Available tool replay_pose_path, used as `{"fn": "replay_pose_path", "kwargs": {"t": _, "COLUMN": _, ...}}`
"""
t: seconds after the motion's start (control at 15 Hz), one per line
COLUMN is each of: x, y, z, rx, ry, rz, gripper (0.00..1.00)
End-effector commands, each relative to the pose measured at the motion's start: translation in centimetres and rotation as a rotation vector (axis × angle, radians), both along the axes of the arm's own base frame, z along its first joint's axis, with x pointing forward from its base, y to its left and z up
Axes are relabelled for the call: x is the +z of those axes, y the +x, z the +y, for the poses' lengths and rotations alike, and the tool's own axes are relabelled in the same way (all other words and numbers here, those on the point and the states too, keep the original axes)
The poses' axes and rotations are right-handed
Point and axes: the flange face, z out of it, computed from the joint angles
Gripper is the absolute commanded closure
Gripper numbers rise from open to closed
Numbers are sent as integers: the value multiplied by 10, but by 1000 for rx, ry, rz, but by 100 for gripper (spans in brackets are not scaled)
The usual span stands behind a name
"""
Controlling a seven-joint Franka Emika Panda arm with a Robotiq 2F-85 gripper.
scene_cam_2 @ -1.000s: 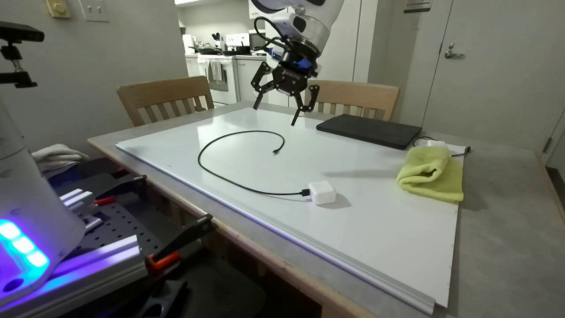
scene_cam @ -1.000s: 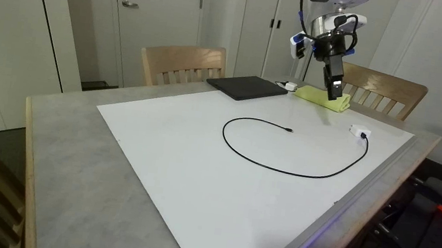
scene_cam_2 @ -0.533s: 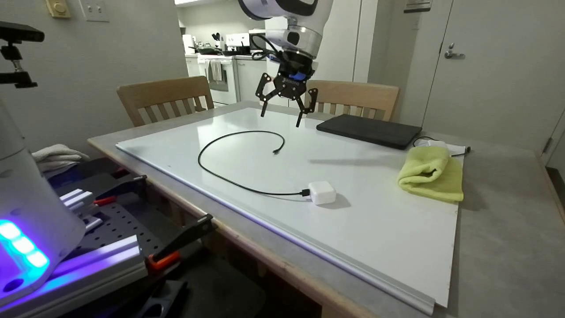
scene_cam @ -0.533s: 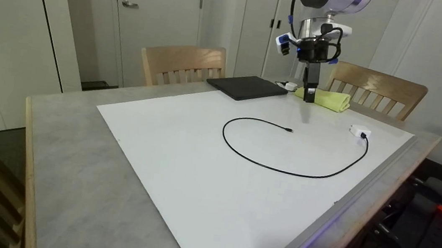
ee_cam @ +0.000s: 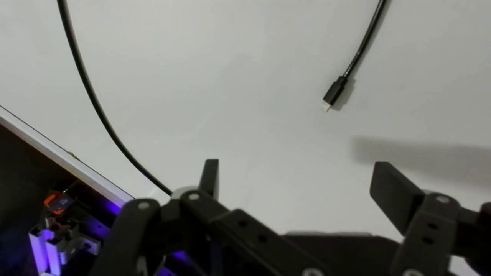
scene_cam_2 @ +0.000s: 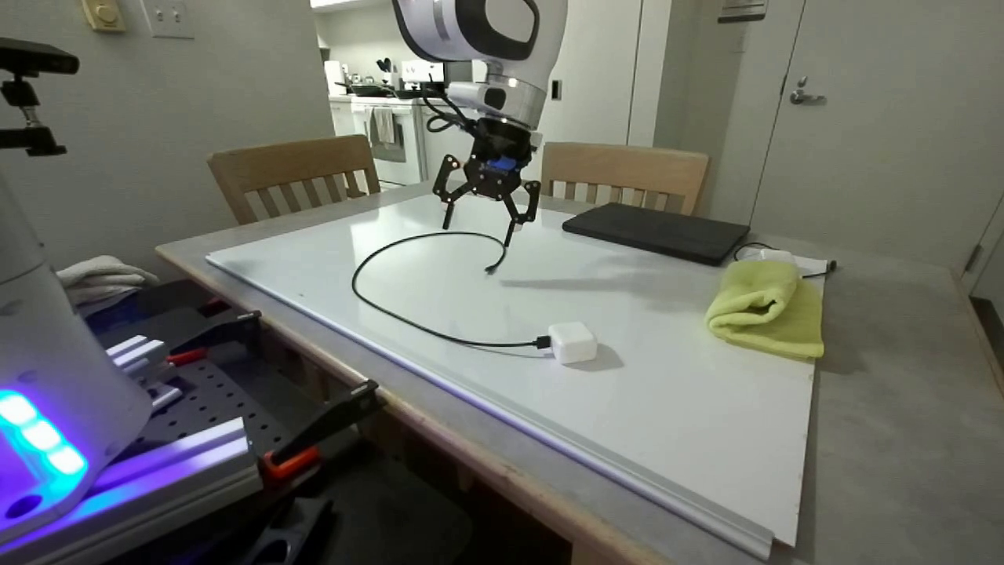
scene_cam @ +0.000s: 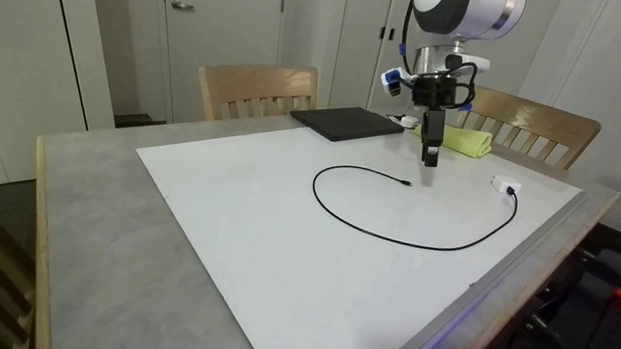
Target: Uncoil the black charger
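Observation:
The black charger [scene_cam: 420, 247] is a thin black cable lying in a wide open curve on the white board [scene_cam: 257, 221]. It also shows in an exterior view [scene_cam_2: 471, 343] and in the wrist view [ee_cam: 86, 80]. One end is plugged into a white block [scene_cam_2: 573, 343]. The free plug end [ee_cam: 333, 91], with a small whitish tip, lies on the board ahead of the jaws in the wrist view. My gripper [ee_cam: 297, 163] is open and empty above the board. In both exterior views the gripper [scene_cam: 429, 159] [scene_cam_2: 478, 235] is near the free plug end, apart from it.
A flat black pad [scene_cam: 346, 123] lies at the board's edge. A folded yellow-green cloth [scene_cam_2: 765, 310] lies on the board's edge, with another white block [scene_cam: 409, 122] beside it. Wooden chairs [scene_cam: 262, 88] stand around the table. A metal rail [scene_cam_2: 627, 471] runs along one board edge.
My gripper has come down toward the board and turned more upright, moving nearer the free plug end. It stays open. The cable, white block and cloth look unmoved.

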Motion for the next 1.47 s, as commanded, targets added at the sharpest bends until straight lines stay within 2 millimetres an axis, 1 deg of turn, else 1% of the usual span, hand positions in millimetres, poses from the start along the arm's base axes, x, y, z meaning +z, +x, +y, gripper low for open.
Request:
{"fn": "replay_pose_path", "kwargs": {"t": 0.0, "x": -3, "y": -1, "z": 0, "rx": -1, "ry": -1, "rz": 8, "gripper": 0}}
{"fn": "replay_pose_path", "kwargs": {"t": 0.07, "x": -5, "y": -1, "z": 0, "rx": -1, "ry": -1, "rz": 11, "gripper": 0}}
{"fn": "replay_pose_path", "kwargs": {"t": 0.13, "x": -1, "y": 2, "z": 1, "rx": 6, "ry": -16, "rz": -9, "gripper": 0}}
{"fn": "replay_pose_path", "kwargs": {"t": 0.6, "x": -7, "y": 24, "z": 22, "rx": 47, "ry": -46, "rz": -273, "gripper": 0}}
{"fn": "replay_pose_path", "kwargs": {"t": 0.8, "x": -19, "y": 26, "z": 27, "rx": 46, "ry": -60, "rz": -312, "gripper": 0}}
{"fn": "replay_pose_path", "kwargs": {"t": 1.0, "x": -34, "y": 25, "z": 24, "rx": 28, "ry": -65, "rz": -305, "gripper": 0}}
{"fn": "replay_pose_path", "kwargs": {"t": 1.4, "x": -54, "y": 20, "z": 22, "rx": -27, "ry": -79, "rz": -310, "gripper": 0}}
